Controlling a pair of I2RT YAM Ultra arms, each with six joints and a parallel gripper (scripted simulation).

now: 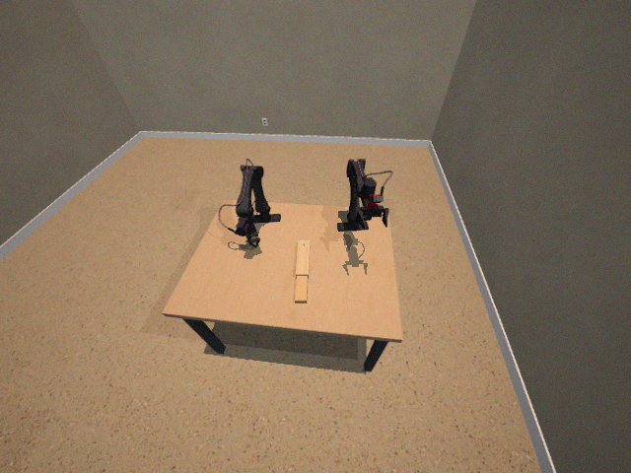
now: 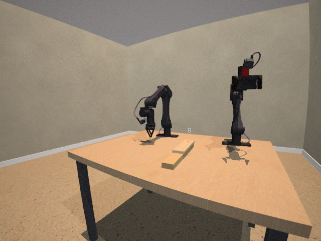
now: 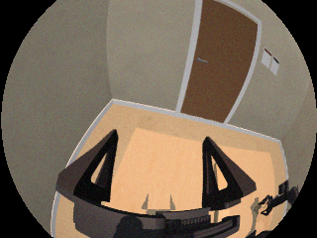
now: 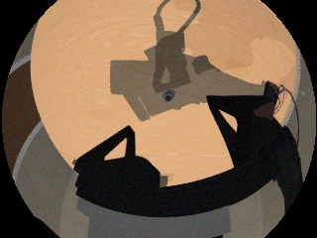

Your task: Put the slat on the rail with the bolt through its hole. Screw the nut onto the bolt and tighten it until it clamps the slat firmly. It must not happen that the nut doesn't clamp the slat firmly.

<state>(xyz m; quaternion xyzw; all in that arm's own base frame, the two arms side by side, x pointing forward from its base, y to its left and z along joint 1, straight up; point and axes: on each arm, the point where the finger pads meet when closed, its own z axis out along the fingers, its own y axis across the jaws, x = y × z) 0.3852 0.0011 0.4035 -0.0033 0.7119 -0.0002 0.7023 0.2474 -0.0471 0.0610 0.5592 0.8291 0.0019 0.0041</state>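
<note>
Both hands stand apart: right gripper (image 1: 253, 243) (image 2: 150, 135) (image 3: 263, 207) (image 4: 169, 113) is above the nut (image 4: 168, 96), probably for grasping it; left gripper (image 1: 378, 218) (image 2: 247, 86) (image 3: 160, 134) is well away from it.
</note>
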